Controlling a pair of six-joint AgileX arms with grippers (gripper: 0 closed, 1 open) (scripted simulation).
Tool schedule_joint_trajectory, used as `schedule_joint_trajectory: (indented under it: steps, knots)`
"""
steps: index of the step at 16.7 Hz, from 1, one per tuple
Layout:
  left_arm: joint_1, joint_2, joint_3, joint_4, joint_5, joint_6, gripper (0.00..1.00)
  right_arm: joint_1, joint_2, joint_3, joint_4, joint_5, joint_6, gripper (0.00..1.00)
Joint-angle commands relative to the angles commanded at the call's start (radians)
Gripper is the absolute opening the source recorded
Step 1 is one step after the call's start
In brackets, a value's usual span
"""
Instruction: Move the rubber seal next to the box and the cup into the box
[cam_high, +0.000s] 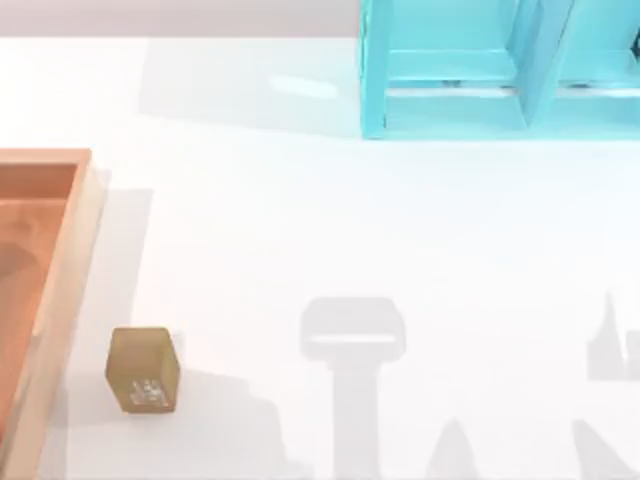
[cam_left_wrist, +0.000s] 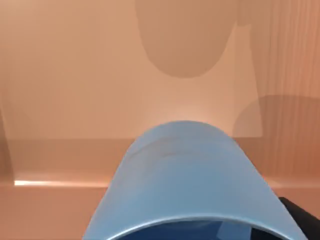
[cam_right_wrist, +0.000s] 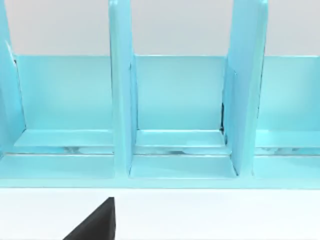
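**Cup Transfer: Cup Over the Tray Floor**

The left pincer's dark body edge (cam_left_wrist: 300, 215) sits just beside the small plain blue tapered cup (cam_left_wrist: 185, 180), which fills the near field of the left wrist view above the orange-brown wooden floor of the box (cam_left_wrist: 75, 90). Whether the fingers are clenched on the cup cannot be told. The cup's shadow lies on the floor, so it is judged not yet set down.

Recommended practice: lower the cup squarely, well inside the lighter raised rim, before releasing.

The top view adds what the wrist view lacks: the box's rim (cam_high: 60, 300) at the worktop's left, and the tan-brown rubber seal block (cam_high: 143, 370) resting just beside it.

The right pincer (cam_right_wrist: 95, 225), parked, faces the light-blue shelf frame (cam_right_wrist: 180, 100); its finger state cannot be told.
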Motion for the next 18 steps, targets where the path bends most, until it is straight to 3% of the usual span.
schedule_joint_trajectory:
  steps: [10, 15, 18]
  knots:
    - [0.084, 0.140, -0.095, 0.203, 0.039, 0.046, 0.00, 0.000, 0.000, 0.000, 0.000, 0.000, 0.000, 1.00]
    - [0.087, 0.149, -0.102, 0.215, 0.043, 0.047, 0.00, 0.000, 0.000, 0.000, 0.000, 0.000, 0.000, 1.00]
    - [0.087, 0.149, -0.102, 0.215, 0.043, 0.047, 0.23, 0.000, 0.000, 0.000, 0.000, 0.000, 0.000, 1.00]
